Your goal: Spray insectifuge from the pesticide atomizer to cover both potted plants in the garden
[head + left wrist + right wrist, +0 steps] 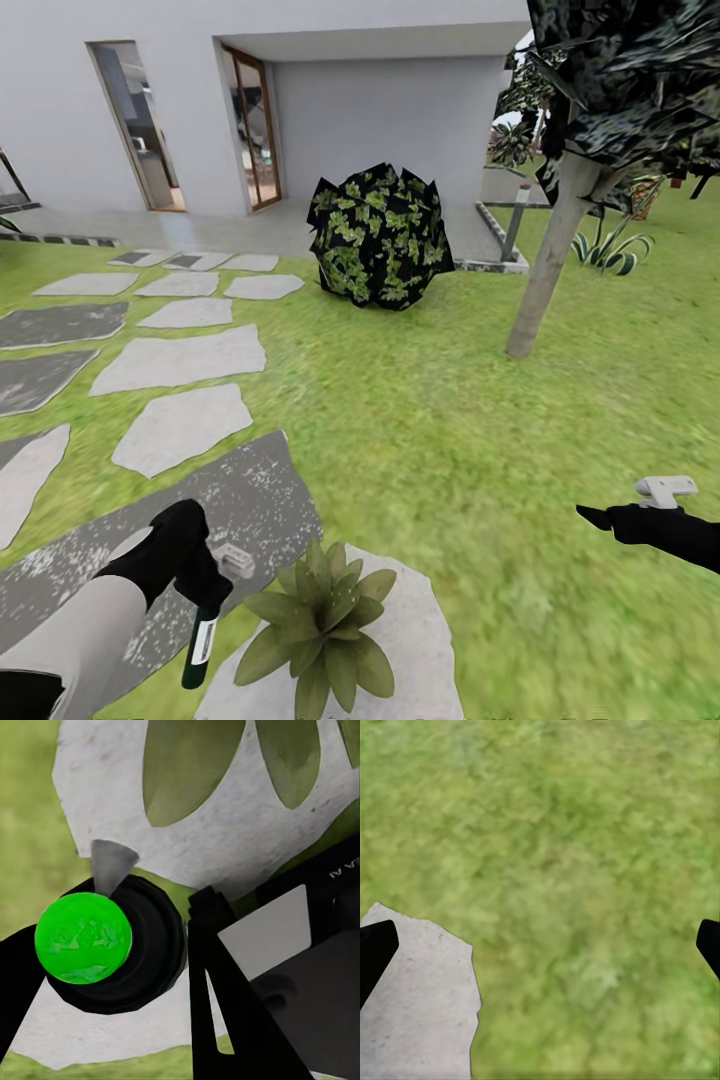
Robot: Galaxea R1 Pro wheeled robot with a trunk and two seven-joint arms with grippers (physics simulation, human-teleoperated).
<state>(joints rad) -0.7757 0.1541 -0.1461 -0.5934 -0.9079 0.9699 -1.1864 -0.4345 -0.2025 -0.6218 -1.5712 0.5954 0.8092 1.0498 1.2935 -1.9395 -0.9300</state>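
My left gripper (205, 590) is shut on the pesticide atomizer (200, 640), a dark green bottle with a white label that hangs below the fingers, base down. In the left wrist view the atomizer (84, 937) is seen end-on as a bright green disc in a black ring, gripped between the black fingers (225, 997). Just right of the bottle, a potted plant (320, 620) with broad pointed green leaves sits on a pale stone slab (420, 640); its leaves (187, 765) lie beyond the bottle. My right gripper (597, 517) hovers open over the lawn, off to the right.
A round dark bush (380, 235) stands ahead near the white house (380, 110). A tree trunk (545, 270) rises on the right, with a short post (515, 215) behind it. Flat stepping stones (180, 360) and grey paving (250, 500) cover the left.
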